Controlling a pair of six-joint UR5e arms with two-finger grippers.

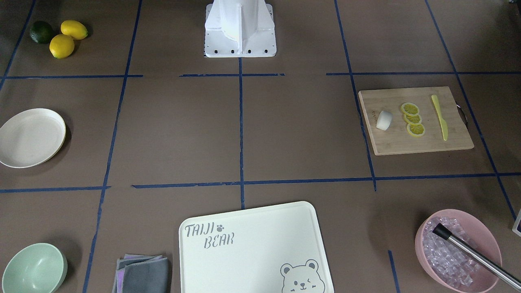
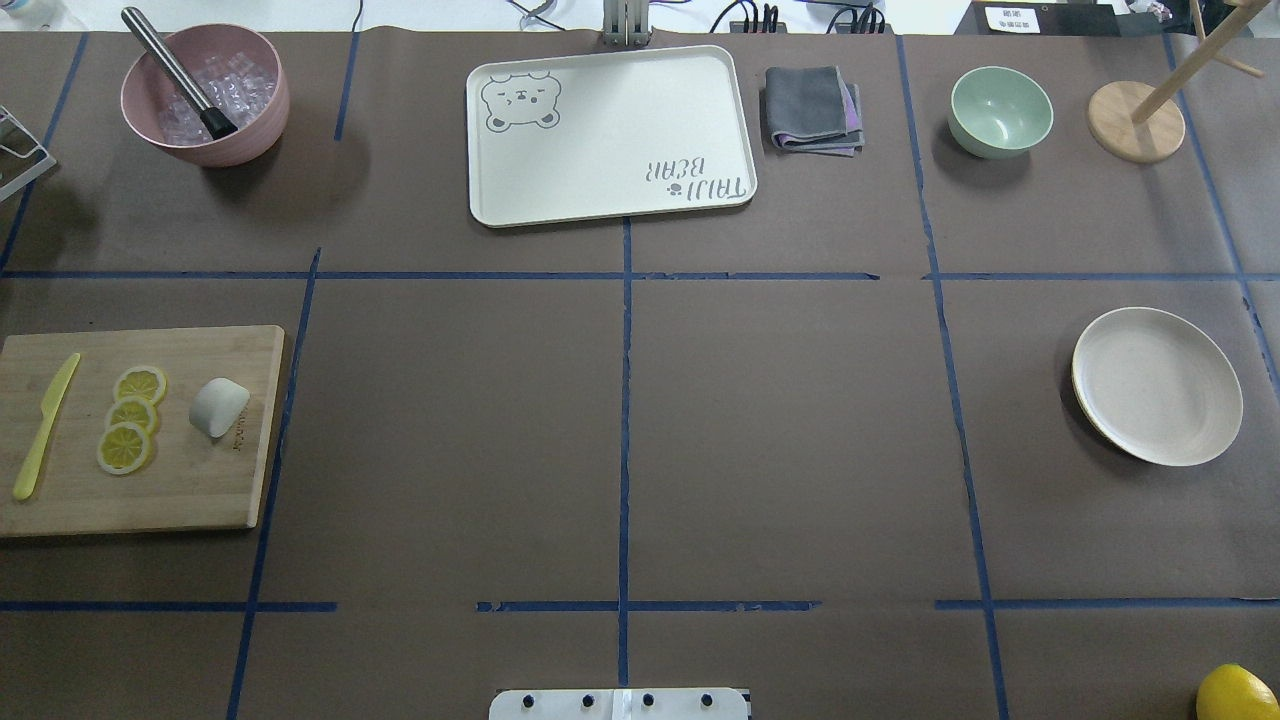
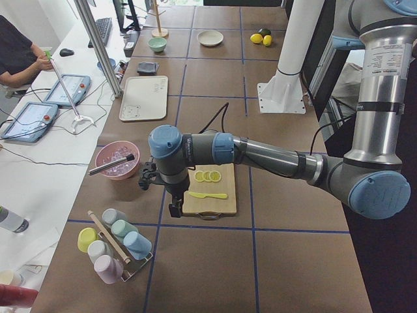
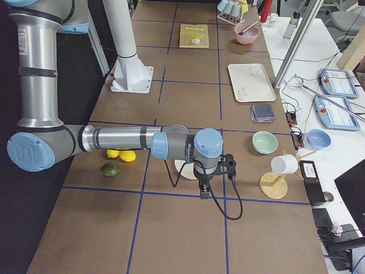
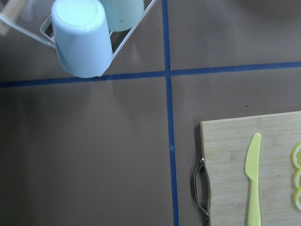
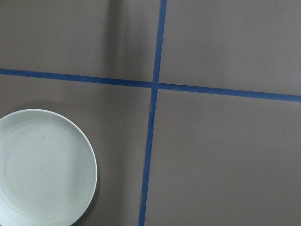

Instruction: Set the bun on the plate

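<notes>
A small white bun [image 2: 219, 406] lies on its side on a wooden cutting board [image 2: 180, 490] at the left of the table. It sits at the board's right end, just beside a row of three lemon slices [image 2: 131, 417], and a yellow plastic knife [image 2: 45, 425] lies left of the slices. The cream plate [image 2: 1157, 385] sits well apart from the bun on the table's right side, with nothing on it.

Neither arm touches either item. Seen from the table's left end, the left gripper [image 3: 174, 210] hangs above the table at the board's handle end, with a rack of pastel cups [image 3: 117, 244] near it. Whether its fingers are spread or closed cannot be told, and nothing is seen in its grasp. Seen from the opposite end, the right gripper [image 4: 203, 193] hangs just to the right of the plate. Its opening cannot be judged either. That arm's wrist camera shows the plate at its lower left.

Along the far edge stand:
- a pink bowl [image 2: 265, 110] of ice with a steel tool in it
- a cream tray [image 2: 610, 140] printed with a bear
- a folded grey cloth [image 2: 812, 108]
- a pale green bowl [image 2: 1000, 110]

Two lemons [image 1: 68, 37] and a lime [image 1: 41, 31] sit at the near right corner.
</notes>
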